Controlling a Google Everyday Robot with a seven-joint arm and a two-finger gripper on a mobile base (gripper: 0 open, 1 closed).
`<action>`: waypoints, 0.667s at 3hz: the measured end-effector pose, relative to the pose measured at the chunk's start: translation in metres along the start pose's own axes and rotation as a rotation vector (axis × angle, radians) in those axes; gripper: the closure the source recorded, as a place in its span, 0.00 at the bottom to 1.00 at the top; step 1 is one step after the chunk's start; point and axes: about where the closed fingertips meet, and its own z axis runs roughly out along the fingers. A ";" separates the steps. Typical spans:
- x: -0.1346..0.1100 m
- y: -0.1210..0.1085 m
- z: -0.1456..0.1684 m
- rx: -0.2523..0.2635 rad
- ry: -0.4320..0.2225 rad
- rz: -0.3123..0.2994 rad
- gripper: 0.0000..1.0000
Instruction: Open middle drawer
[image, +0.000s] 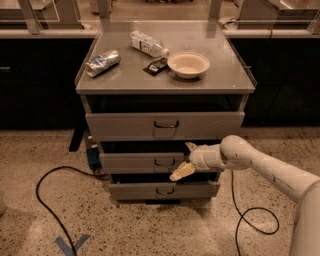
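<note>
The middle drawer (135, 163) is the low grey front between the taller top drawer (120, 126) and the bottom drawer (130, 191) of a metal cabinet. Its small dark loop handle (164, 162) is at the centre. My gripper (186, 159) reaches in from the right and sits just right of that handle, close against the drawer front. It is open and holds nothing. One fingertip (191, 146) is at the drawer's top edge and the other (180, 172) is at its lower edge.
On the cabinet top (220, 75) lie a crushed silver pack (102, 62), a plastic bottle (147, 44), a dark packet (156, 66) and a white bowl (188, 64). Black cables (47, 200) (252, 220) run on the floor on both sides. A blue tape mark (70, 245) is at the front left.
</note>
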 end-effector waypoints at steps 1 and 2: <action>0.000 -0.005 0.004 0.002 0.025 -0.008 0.00; 0.012 -0.012 0.014 -0.006 0.057 0.016 0.00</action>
